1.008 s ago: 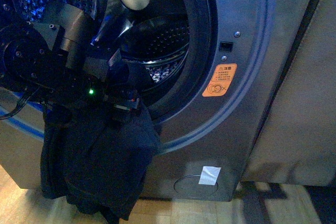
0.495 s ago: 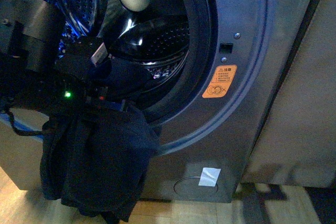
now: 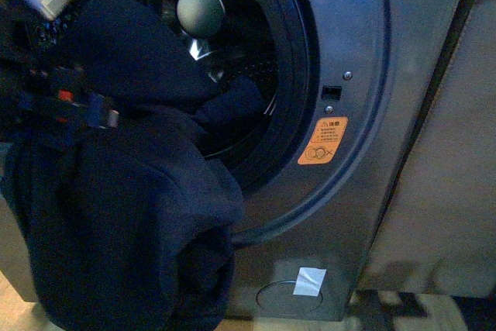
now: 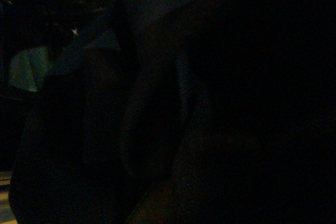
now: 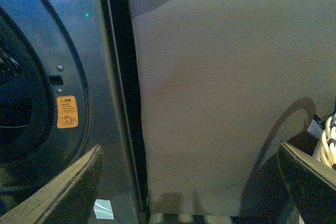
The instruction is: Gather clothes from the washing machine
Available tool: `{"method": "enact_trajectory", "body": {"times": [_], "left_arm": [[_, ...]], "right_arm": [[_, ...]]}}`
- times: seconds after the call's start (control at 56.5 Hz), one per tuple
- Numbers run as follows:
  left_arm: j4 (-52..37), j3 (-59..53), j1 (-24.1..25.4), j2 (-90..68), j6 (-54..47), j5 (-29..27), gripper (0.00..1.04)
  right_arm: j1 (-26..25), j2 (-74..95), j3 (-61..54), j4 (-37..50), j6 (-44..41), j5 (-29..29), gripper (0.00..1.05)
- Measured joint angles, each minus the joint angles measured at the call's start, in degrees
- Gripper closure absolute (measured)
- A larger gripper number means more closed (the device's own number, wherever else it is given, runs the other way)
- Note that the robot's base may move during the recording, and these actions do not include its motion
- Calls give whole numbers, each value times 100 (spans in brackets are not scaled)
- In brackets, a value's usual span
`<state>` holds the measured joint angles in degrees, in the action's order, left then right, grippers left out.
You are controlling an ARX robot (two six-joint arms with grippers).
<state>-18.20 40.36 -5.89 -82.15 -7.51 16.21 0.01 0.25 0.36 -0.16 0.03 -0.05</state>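
Washing machine (image 3: 349,52) behind, clothes (image 3: 116,222) hang limp; left end effector (image 3: 97,118) unclear, right end effector (image 5: 190,150) spread wide.

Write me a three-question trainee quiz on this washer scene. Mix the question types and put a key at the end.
1. True or false: the clothes lie wholly inside the washing machine.
2. Where is the orange sticker relative to the porthole? A) left of it B) right of it C) above it
3. In the right wrist view, is the right gripper open or shut, and does it hold anything?

Key
1. False: they hang out over the porthole's rim and down the front.
2. B
3. Open, holding nothing.
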Motion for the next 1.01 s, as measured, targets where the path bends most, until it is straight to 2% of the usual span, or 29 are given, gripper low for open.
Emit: {"method": "enact_trajectory", "body": {"times": [0.283, 0.495, 0.708, 1.008], "left_arm": [[190, 7, 387, 1362, -2, 664, 98], [190, 876, 343, 1777, 72, 933, 98], [330, 2138, -212, 1580, 170, 815, 98], [988, 3950, -1596, 1060, 166, 621, 98]], "right_arm": [[0, 0, 0, 0, 0, 0, 7], [0, 0, 0, 0, 0, 0, 7], [0, 0, 0, 0, 0, 0, 7], [0, 0, 0, 0, 0, 0, 7]]}}
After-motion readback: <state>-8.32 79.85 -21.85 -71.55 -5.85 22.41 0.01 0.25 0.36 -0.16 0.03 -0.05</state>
